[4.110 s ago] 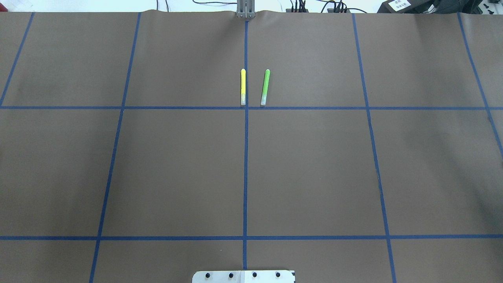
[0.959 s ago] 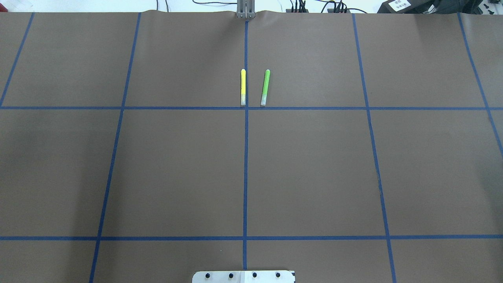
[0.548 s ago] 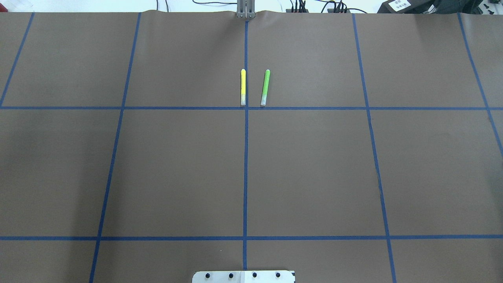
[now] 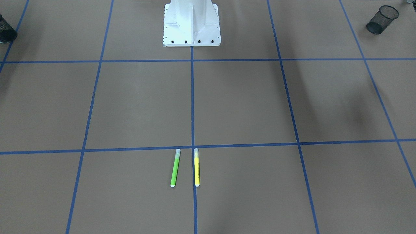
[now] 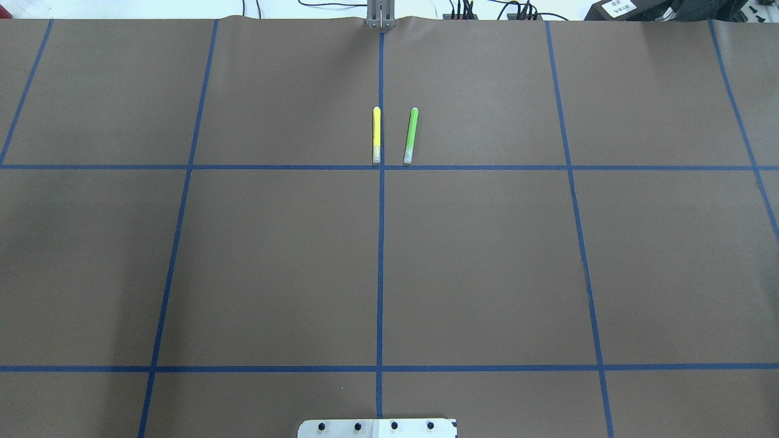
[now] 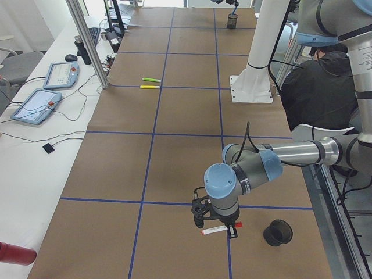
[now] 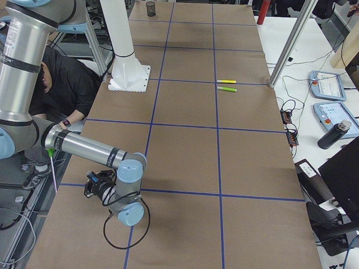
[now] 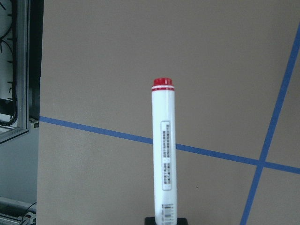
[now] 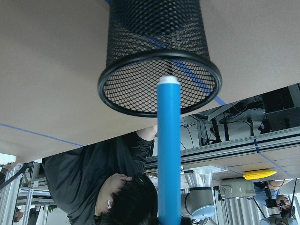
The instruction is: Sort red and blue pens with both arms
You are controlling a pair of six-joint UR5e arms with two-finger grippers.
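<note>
The red pen (image 8: 164,154), white-barrelled with a red end, sticks out of my left gripper (image 8: 165,221), which is shut on its near end. From the left side, the red pen (image 6: 218,229) is level well above the table, next to a black mesh cup (image 6: 278,232). The blue pen (image 9: 168,150) is held in my right gripper. Its white tip points at the mouth of another black mesh cup (image 9: 159,56). The right gripper (image 7: 96,188) hangs low at the table's near end in the right side view.
A yellow marker (image 5: 376,135) and a green marker (image 5: 411,135) lie side by side at the far middle of the brown, blue-taped table (image 5: 274,261). The white pedestal base (image 4: 191,22) stands at the robot's edge. A person (image 6: 319,87) sits behind the robot.
</note>
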